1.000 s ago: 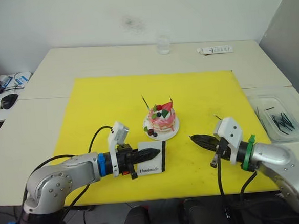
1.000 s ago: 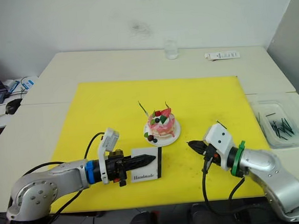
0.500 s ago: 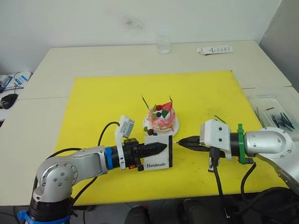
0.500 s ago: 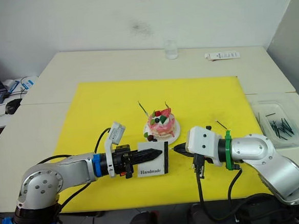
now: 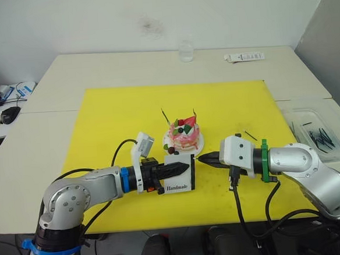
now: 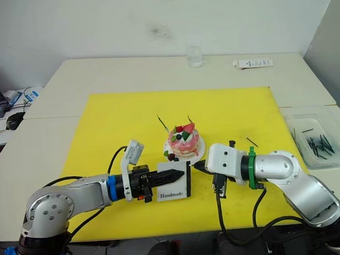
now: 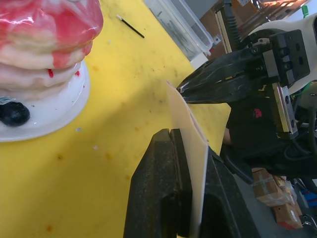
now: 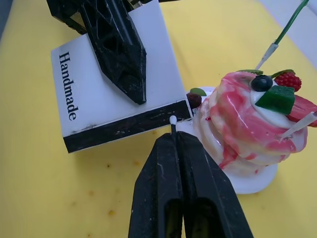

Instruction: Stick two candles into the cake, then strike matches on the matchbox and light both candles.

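Pale table (image 5: pixel 125 66) | yellow mat (image 5: pixel 122 116) across its middle | clear glass (image 5: pixel 185 51) and white tube (image 5: pixel 244 57) near far edge | clear tray (image 5: pixel 317 133) at right

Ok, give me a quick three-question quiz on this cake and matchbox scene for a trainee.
1. True or false: both candles already stand in the cake.
2. What does the left claw hold? A) a candle B) the matchbox C) the plate
3. Fill in: the match in the right claw has its pale tip next to the box's ____ strip.

Key: 1 true. 2 B, held above the yellow mat. 3 black.
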Tool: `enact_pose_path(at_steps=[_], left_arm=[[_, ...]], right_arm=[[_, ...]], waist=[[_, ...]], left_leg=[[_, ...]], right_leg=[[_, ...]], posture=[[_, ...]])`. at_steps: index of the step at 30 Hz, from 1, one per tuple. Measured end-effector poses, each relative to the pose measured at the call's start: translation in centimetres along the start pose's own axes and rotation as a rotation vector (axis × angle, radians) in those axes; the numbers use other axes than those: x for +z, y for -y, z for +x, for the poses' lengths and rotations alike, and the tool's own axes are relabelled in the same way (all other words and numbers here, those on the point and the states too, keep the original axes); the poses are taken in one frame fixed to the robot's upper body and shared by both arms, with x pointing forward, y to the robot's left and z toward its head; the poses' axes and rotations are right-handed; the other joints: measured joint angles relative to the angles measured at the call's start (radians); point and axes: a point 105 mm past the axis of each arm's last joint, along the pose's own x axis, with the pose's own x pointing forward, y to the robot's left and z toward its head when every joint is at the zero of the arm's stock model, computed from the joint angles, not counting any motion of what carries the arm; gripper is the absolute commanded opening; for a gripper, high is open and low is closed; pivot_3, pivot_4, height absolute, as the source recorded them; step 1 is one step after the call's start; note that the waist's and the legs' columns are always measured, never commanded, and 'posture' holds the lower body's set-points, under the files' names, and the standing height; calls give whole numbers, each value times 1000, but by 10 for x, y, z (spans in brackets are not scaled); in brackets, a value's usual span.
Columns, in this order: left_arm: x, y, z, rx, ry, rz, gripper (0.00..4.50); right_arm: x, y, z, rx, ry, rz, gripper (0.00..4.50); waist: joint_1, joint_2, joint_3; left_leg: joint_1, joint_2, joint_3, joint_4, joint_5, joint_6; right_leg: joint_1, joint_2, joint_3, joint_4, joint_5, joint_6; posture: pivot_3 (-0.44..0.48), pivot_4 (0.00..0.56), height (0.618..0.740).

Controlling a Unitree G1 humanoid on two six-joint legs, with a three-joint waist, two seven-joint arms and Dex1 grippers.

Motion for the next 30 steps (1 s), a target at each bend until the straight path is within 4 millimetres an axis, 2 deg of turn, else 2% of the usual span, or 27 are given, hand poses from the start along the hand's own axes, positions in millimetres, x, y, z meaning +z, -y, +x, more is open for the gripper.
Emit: enact_pose_path(at_steps=[7,12,15,17,19,22,30], left_arm=[[4,-4,4,25,31,36,0],[49,-10,0,116,144,294,0],[60,-10,-12,127,167,326,0],[56,-5,-18,106,136,327,0],[41,2,-20,65,84,298,0],[24,2,-20,44,37,230,0],[15,-3,-9,53,37,166,0]], right_arm=[[-1,-4,1,29,-3,-33,19],[-4,-24,0,139,-7,-32,19],[-5,-24,-2,136,-11,-30,19],[-2,-19,-4,112,2,-21,19],[2,-13,-3,72,26,-8,19],[5,-8,-2,40,37,6,19],[5,-3,-4,15,32,24,19]], waist=[[1,0,0],[4,0,0],[-2,0,0],[-3,0,0],[-2,0,0],[0,0,0],[2,0,0]], left_leg=[[0,0,0,0,0,0],[0,-1,0,1,0,0],[0,0,1,1,0,0],[0,1,1,1,0,0],[0,1,0,1,0,0],[0,1,0,1,0,0],[-2,0,0,7,0,0]], right_leg=[[0,0,0,0,0,0],[0,1,0,0,0,0],[0,0,1,0,0,0],[0,0,0,0,0,0],[0,0,0,0,0,0],[0,0,-1,0,0,0],[1,-1,0,1,2,2]], posture=[[0,150,740],[0,150,740],[0,150,740],[0,150,740],[0,150,740],[0,150,740],[0,150,740]])
